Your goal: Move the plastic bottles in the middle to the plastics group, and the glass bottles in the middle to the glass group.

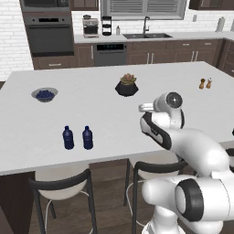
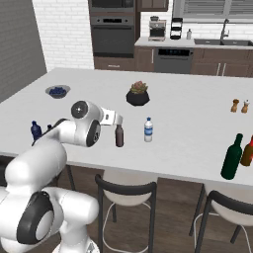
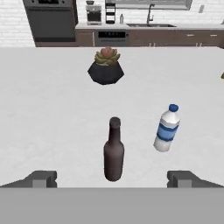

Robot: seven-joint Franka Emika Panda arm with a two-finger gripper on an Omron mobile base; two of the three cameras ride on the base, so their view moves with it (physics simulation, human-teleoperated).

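A dark brown long-necked glass bottle stands upright in the middle of the white island. To its right stands a clear plastic water bottle with a blue label band. My gripper is open, its fingertips spread wide to either side of the brown bottle's base, touching nothing. Two dark blue bottles stand side by side near the island's front left. A tall dark green bottle stands at the front right beside an amber bottle at the frame edge.
A potted succulent sits behind the two middle bottles. A bowl of blueberries is at the far left, and salt and pepper shakers at the far right. Stools stand under the island's front edge.
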